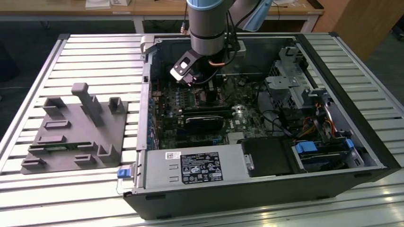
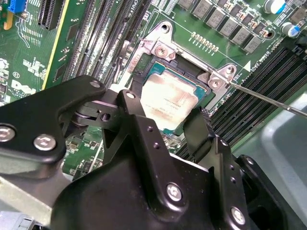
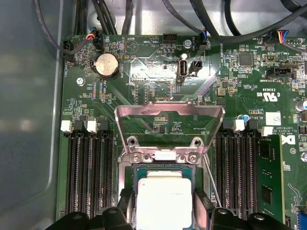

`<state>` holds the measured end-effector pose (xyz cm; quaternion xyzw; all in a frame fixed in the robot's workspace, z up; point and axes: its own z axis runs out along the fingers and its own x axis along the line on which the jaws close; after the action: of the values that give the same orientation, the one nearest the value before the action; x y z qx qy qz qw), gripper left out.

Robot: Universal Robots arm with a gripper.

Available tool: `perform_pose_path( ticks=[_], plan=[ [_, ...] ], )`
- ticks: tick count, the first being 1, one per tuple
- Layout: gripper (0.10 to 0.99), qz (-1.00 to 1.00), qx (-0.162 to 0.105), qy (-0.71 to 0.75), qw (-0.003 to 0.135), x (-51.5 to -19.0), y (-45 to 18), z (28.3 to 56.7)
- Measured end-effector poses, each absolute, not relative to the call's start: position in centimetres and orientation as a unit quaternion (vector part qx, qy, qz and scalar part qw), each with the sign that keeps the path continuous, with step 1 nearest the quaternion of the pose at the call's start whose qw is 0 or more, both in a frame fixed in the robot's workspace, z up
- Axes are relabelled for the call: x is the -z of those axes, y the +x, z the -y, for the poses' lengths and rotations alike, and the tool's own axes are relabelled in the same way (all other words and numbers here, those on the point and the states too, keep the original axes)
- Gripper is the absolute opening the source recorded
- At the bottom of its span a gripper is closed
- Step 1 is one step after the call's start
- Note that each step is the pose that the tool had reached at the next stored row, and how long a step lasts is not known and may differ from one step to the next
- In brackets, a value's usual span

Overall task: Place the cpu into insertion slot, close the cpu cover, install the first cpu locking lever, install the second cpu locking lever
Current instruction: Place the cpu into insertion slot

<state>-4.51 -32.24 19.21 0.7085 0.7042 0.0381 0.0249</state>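
Two fingers (image 2: 196, 132) of my gripper (image 1: 197, 81), upper middle in the exterior view, straddle the chip (image 3: 164, 201) in its socket (image 2: 184, 72). I reckon a crooked release could bend pins; cover (image 3: 169, 110) stands open.

One cpu (image 3: 164, 201), one cpu cover (image 3: 144, 109)

The exterior view looks steeply down from outside at the open computer case (image 1: 252, 194), with the arm (image 1: 207, 28) entering at upper centre. Both wrist views sit close over the circuit board (image 3: 249, 96) (image 2: 29, 72) and share the cpu (image 3: 164, 201) (image 2: 168, 103). The first wrist view faces it squarely, and the second wrist view looks obliquely past the gripper (image 2: 165, 115).
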Motion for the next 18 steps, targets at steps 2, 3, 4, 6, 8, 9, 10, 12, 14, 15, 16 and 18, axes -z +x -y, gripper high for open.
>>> perform_pose_path(
  ticks=[2, 3, 4, 6, 8, 9, 10, 12, 14, 15, 16, 18],
  plan=[
    [0.616, -0.704, -0.038, 0.709, 0.025, -19.3, -4.5, 32.2],
    [0.616, -0.704, -0.038, 0.709, 0.025, -19.4, -4.5, 32.2],
    [0.616, -0.704, -0.038, 0.709, 0.025, -19.5, -4.5, 32.2],
    [0.616, -0.704, -0.038, 0.709, 0.025, -19.8, -4.5, 32.2],
    [0.616, -0.704, -0.038, 0.709, 0.025, -20.1, -4.5, 32.2],
    [0.616, -0.704, -0.038, 0.709, 0.025, -20.2, -4.5, 32.2],
    [0.616, -0.704, -0.038, 0.709, 0.025, -20.2, -4.5, 32.2],
    [0.616, -0.704, -0.038, 0.709, 0.025, -20.2, -4.5, 32.2],
    [0.616, -0.704, -0.038, 0.709, 0.025, -20.2, -4.5, 32.2],
    [0.616, -0.704, -0.038, 0.709, 0.025, -20.2, -4.5, 32.2],
    [0.616, -0.704, -0.038, 0.709, 0.025, -20.2, -4.5, 32.2],
    [0.6, -0.704, -0.038, 0.709, 0.025, -20.3, -4.5, 32.2]
  ],
)
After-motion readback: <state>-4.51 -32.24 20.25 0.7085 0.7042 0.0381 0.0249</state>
